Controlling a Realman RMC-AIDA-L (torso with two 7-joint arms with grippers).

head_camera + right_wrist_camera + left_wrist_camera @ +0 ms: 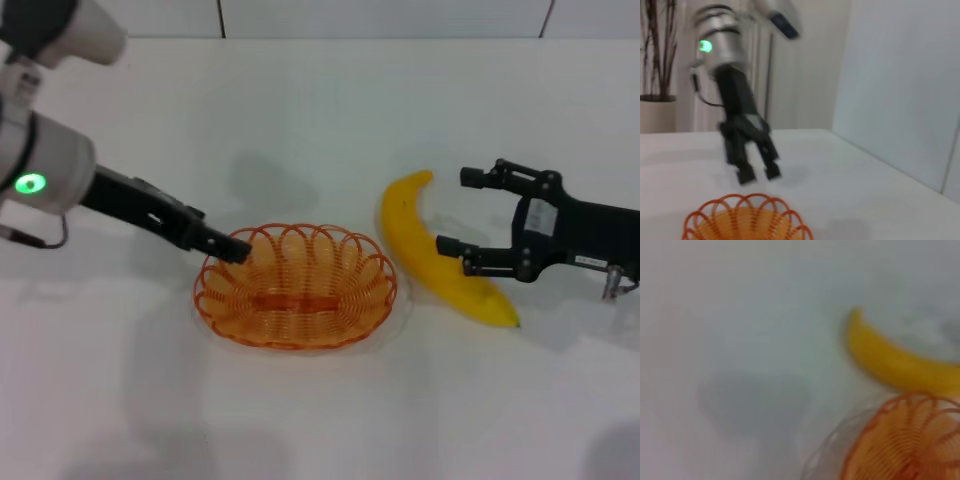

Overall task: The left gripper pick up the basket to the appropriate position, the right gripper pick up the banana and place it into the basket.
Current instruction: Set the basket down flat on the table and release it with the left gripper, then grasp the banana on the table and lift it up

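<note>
Now banana (pixel 440 255) below open right gripper (pixel 468 215) jaws; left gripper (pixel 232 247) jaws parted above basket (pixel 296 287) rim.

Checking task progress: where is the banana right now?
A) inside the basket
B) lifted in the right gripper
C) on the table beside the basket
C: the banana lies on the white table beside the orange basket, with the right gripper open above it.
</note>
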